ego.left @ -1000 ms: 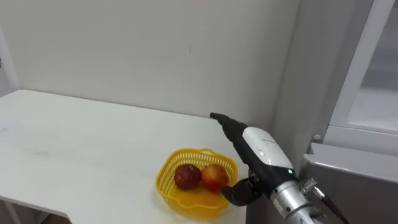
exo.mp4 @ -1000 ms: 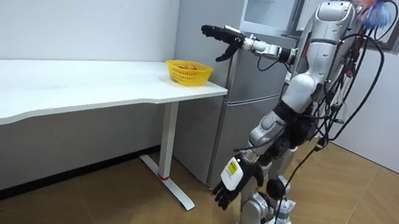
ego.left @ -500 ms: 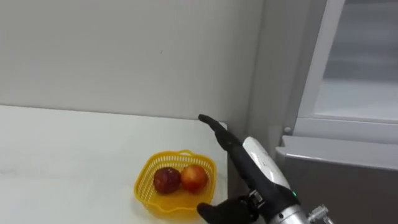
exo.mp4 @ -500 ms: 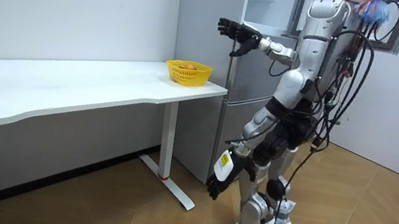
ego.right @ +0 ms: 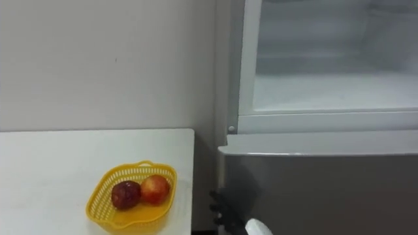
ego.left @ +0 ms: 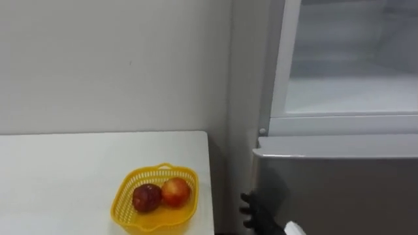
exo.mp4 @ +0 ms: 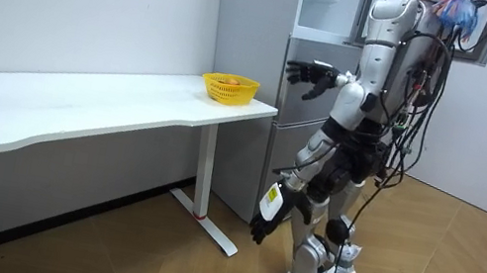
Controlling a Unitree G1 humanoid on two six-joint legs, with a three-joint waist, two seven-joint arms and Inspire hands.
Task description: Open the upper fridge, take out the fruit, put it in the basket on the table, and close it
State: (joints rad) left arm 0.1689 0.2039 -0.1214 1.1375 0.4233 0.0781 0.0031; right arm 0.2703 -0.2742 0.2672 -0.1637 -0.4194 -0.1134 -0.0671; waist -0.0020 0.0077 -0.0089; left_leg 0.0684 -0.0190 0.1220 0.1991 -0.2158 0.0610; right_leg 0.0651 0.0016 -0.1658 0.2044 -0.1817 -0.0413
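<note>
Change over the last 1 s: the right arm was stretched out over the basket and is now drawn back toward the chest. The room view shows the robot turned from the worktop corner to face the fridge. The whole eye view has slid accordingly, which is the camera's own shift. The basket itself has not moved.

Left to right:
- Worktop (ego.left: 59,163), white, against the wall.
- Yellow basket (ego.left: 119,196) near the worktop's right edge. It holds 2 fruits touching each other: a dark red fruit (ego.left: 146,196) on the left and a lighter red fruit (ego.left: 175,192) on the right.
- Right hand (ego.left: 253,210): dark fingers at the lower edge, in front of the fridge's grey lower door (ego.left: 333,189). In the room view its fingers are spread and straight and carry nothing.
- Upper fridge compartment (ego.left: 353,98) stands open toward the robot. The part of the shelf in view is bare white.
- Left hand (exo.mp4: 265,223) hangs by the thigh, fingers relaxed, holding nothing.

Reading: with both hands free and the fruit in the basket, the delivery looks done. I cannot tell which of the 2 fruits came from the fridge.

Orientation: both fruits are near-round with no marked long axis, and the stem direction is too small to tell.
</note>
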